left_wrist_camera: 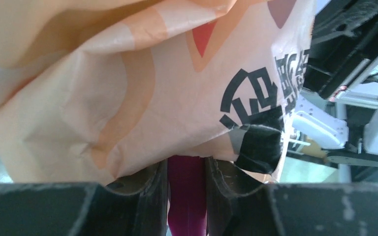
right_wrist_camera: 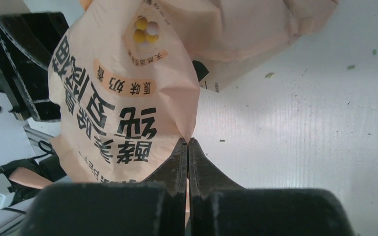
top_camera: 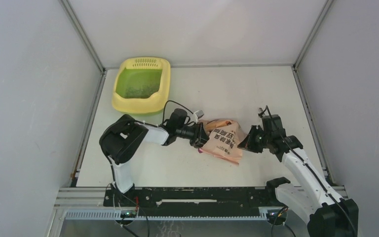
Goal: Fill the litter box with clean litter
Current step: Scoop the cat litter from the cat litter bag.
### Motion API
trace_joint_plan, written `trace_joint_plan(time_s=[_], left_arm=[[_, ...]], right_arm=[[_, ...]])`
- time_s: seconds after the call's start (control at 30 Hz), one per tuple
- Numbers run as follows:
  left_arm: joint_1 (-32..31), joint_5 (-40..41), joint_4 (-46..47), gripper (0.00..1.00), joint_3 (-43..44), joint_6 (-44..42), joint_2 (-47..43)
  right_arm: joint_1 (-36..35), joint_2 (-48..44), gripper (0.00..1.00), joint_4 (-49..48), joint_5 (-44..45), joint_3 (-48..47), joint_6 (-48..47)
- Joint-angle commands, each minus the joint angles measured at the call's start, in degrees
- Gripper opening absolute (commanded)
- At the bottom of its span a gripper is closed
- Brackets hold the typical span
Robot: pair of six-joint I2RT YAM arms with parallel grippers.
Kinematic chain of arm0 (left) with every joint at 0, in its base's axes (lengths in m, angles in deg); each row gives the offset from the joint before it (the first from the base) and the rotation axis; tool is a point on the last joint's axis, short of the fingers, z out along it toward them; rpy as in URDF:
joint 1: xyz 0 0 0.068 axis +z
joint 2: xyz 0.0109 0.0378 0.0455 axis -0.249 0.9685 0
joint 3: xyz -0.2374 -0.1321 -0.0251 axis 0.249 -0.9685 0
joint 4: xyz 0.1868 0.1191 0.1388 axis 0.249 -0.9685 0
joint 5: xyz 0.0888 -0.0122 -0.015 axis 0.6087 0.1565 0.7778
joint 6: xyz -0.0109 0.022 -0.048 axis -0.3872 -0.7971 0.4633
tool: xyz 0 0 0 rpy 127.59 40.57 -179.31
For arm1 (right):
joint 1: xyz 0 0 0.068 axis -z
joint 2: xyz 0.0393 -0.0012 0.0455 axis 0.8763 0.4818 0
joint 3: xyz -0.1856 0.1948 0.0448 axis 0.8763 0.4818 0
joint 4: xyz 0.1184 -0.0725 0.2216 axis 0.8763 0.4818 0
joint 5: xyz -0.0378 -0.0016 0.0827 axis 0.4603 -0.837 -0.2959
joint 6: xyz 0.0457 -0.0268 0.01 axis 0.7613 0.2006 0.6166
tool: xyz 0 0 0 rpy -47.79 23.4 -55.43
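Note:
The pale yellow litter box point(top_camera: 164, 84) stands at the table's far left; a thin scatter of dark litter point(top_camera: 143, 90) lies on its green floor. A peach printed bag point(top_camera: 223, 140) sits mid-table between both arms. My left gripper point(top_camera: 200, 137) is at the bag's left side, shut on a magenta scoop handle point(left_wrist_camera: 187, 196) whose far end is hidden under the bag point(left_wrist_camera: 128, 98). My right gripper point(top_camera: 242, 143) pinches the bag's right edge; in the right wrist view its jaws point(right_wrist_camera: 187, 142) are shut on a fold of the bag point(right_wrist_camera: 123, 98).
A few stray granules point(right_wrist_camera: 269, 75) lie on the white table beside the bag. Grey walls close in the table on the left, right and back. The right arm's black body point(left_wrist_camera: 354, 44) is close behind the bag in the left wrist view.

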Motion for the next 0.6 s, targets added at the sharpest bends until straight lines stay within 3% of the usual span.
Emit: trace_joint_plan(time_s=[0.0, 0.13, 0.27, 0.47, 0.57], left_arm=[[0.6, -0.2, 31.0, 0.0, -6.2, 13.5, 2.1], [1.7, -0.1, 43.5, 0.0, -12.4, 19.8, 2.9], [1.8, 1.2, 47.2, 0.0, -17.5, 20.6, 1.7], [2.2, 3.6, 45.7, 0.0, -22.7, 18.5, -3.2], [2.4, 6.1, 32.2, 0.0, -23.7, 11.4, -8.6]], right_arm=[[4.0, 2.0, 0.0, -4.4, -2.3, -1.9, -0.3], [8.5, 3.7, 0.0, -5.5, -1.8, -2.4, -0.6], [11.6, 6.0, 0.0, -6.8, -1.2, -3.6, -0.8], [14.3, 9.9, 0.0, -8.9, -0.9, -5.6, -1.1], [14.5, 12.1, 0.0, -10.5, -1.1, -6.4, -0.3]])
